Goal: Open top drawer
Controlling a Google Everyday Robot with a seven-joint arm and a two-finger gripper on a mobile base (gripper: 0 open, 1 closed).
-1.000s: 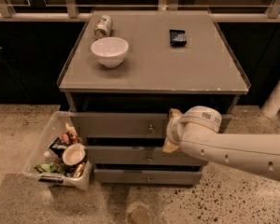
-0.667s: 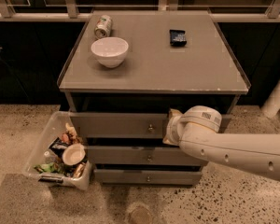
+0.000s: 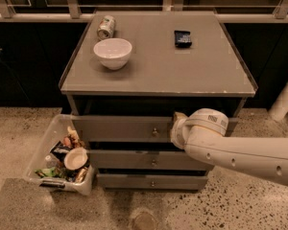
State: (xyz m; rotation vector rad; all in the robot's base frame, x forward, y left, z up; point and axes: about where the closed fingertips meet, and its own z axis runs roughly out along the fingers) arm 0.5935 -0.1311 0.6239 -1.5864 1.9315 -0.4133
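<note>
The top drawer (image 3: 117, 128) is the uppermost grey front of three in a grey cabinet, with a small round metal knob (image 3: 154, 131) at its centre. A dark gap shows between it and the cabinet top. My gripper (image 3: 176, 128) is at the drawer's front, just right of the knob, at the end of my white arm (image 3: 240, 152), which comes in from the right. The wrist hides the gripper's tip.
On the cabinet top (image 3: 182, 71) are a white bowl (image 3: 113, 52), a can on its side (image 3: 105, 27) and a dark packet (image 3: 183, 38). A clear bin of trash (image 3: 62, 157) stands on the floor at the left. Two lower drawers (image 3: 134, 159) are shut. A white post (image 3: 285, 99) stands at the right.
</note>
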